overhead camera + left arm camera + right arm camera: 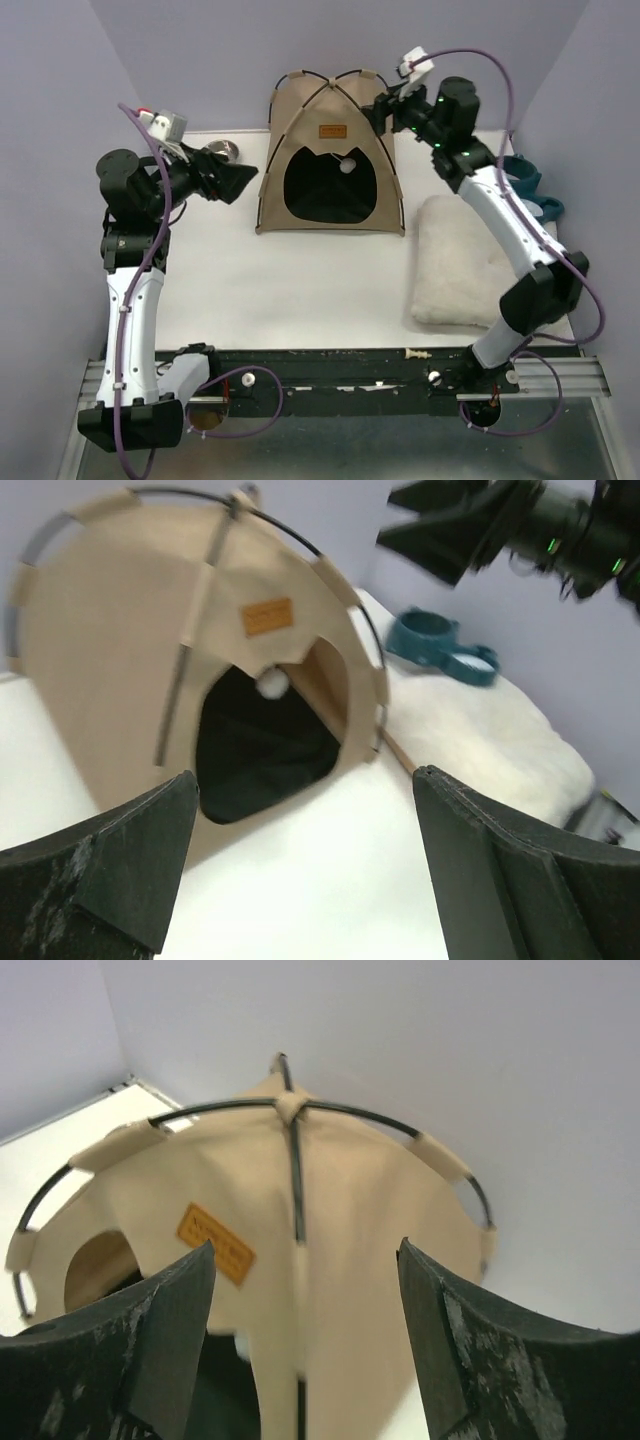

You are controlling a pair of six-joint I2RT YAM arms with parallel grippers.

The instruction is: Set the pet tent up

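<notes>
The left pincer hangs over the far left part of the desk, released, its jaws spread wide with nothing between them, pointing toward the tent. Just behind it, near the far left corner, sits a small metal bowl.

The pet tent stands upright at the middle of the desk's far edge, close to the back wall. Its two thin black poles cross at the peak and arch down through tan sleeves. A small brown label sits above the cat-ear doorway, which faces the arms, and a white pompom hangs in the opening.

The right pincer hovers beside the tent's upper right side, near the peak. Its jaws are released and set apart, not touching the fabric or a pole.

A white fluffy cushion lies along the desk's right edge, just beside the tent's right corner. The teal bowl stand sits at the far right corner, behind the cushion.
</notes>
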